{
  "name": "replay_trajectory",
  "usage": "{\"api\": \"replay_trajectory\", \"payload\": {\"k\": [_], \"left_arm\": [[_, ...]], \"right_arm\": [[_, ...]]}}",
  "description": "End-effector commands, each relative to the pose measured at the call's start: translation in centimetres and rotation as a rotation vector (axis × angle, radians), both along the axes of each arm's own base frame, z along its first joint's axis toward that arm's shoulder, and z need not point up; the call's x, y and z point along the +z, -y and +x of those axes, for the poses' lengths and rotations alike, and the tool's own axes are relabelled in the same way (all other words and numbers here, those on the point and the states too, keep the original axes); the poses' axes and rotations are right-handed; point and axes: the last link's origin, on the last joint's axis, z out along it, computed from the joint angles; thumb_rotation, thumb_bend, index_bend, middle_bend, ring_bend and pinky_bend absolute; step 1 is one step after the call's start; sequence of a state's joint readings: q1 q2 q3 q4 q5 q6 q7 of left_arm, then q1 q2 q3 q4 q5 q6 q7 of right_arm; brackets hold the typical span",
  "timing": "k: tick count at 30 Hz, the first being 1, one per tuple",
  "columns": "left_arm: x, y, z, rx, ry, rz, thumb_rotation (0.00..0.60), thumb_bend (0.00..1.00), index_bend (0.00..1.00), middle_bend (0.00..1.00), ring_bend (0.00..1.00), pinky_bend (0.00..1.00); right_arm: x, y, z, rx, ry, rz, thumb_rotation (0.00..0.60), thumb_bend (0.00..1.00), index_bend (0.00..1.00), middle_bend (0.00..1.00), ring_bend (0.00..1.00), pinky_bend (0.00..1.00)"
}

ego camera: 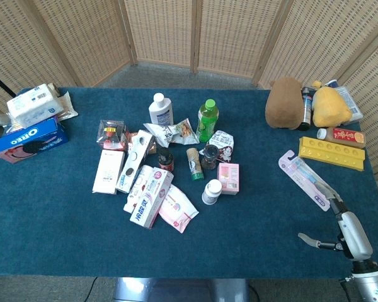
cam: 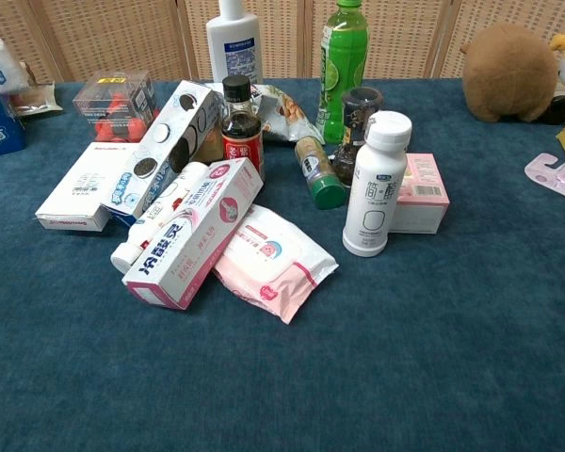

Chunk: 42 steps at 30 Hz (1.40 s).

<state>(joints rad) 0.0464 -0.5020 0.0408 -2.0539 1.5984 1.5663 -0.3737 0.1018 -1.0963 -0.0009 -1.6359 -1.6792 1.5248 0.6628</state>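
In the head view my right hand [ego camera: 348,231] hovers at the table's near right corner, holding nothing, with its fingers extended and the thumb sticking out to the left. Its fingertips [ego camera: 336,205] reach over the near end of a toothbrush pack [ego camera: 305,178]. The chest view does not show this hand. My left hand appears in neither view. A cluster of goods fills the table's middle: a white bottle [cam: 375,185], a pink box [cam: 420,193], a pink-and-white toothpaste box [cam: 196,235], a pink wipes pack [cam: 268,259] and a green bottle [cam: 343,58].
A yellow tray [ego camera: 331,153], a brown plush [ego camera: 285,102] and a yellow plush [ego camera: 329,106] sit at the far right. An Oreo box [ego camera: 28,139] and a tissue pack [ego camera: 31,104] lie far left. Blue cloth [ego camera: 252,245] covers the table; wicker screens stand behind.
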Motion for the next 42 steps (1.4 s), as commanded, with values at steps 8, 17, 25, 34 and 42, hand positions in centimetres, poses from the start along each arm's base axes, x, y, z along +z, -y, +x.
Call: {"api": "replay_trajectory", "payload": {"k": [8, 17, 25, 34, 42], "left_arm": [[0.1, 0.0, -0.1, 0.003, -0.001, 0.009, 0.6, 0.0, 0.0, 0.0, 0.0, 0.0], [0.4, -0.2, -0.4, 0.008, 0.014, 0.015, 0.6, 0.0, 0.0, 0.0, 0.0, 0.0], [1.0, -0.3, -0.9, 0.026, 0.026, 0.028, 0.6, 0.0, 0.0, 0.0, 0.0, 0.0], [1.0, -0.5, -1.1, 0.026, 0.031, 0.019, 0.6, 0.0, 0.0, 0.0, 0.0, 0.0], [0.9, -0.5, -1.3, 0.035, 0.036, 0.011, 0.6, 0.0, 0.0, 0.0, 0.0, 0.0]], "right_arm": [[-2.0, 0.1, -0.1, -0.009, -0.011, 0.073, 0.6, 0.0, 0.0, 0.0, 0.0, 0.04], [-6.4, 3.1, 1.8, 0.005, -0.01, 0.19, 0.6, 0.0, 0.0, 0.0, 0.0, 0.04], [-10.3, 6.7, 5.2, 0.011, 0.027, 0.223, 0.6, 0.0, 0.0, 0.0, 0.0, 0.04], [-13.6, 8.8, 7.4, -0.005, 0.077, 0.267, 0.6, 0.0, 0.0, 0.0, 0.0, 0.04], [-15.4, 10.3, 9.4, -0.003, 0.122, 0.293, 0.6, 0.0, 0.0, 0.0, 0.0, 0.04]]}}
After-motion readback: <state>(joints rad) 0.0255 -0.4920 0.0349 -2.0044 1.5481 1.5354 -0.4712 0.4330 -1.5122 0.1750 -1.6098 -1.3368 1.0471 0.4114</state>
